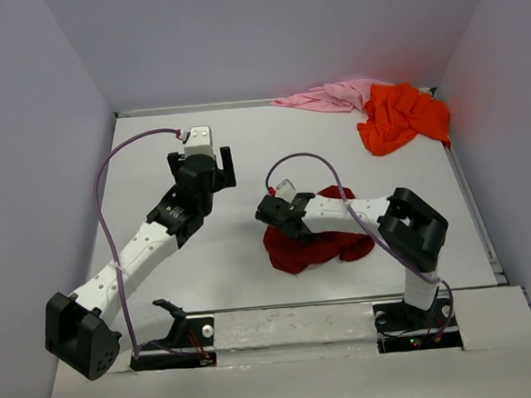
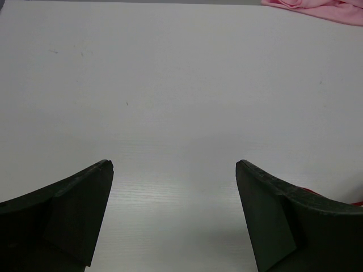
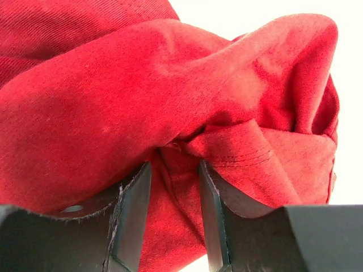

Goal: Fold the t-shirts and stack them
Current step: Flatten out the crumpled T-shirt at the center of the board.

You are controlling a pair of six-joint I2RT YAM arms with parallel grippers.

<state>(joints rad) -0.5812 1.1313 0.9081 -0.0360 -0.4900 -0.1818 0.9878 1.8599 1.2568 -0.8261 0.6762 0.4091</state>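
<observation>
Two end effectors differ: the left end effector hovers, jaws apart, over the desk, with the crimson t-shirt bunched to its right; the right end effector, nearer, is closing on a fold of it. Pink t-shirt and orange t-shirt lie far right.

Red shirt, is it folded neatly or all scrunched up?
Scrunched up. The red shirt lies in a wrinkled heap, and the right tool is closing on a bunched bit of it.
</observation>
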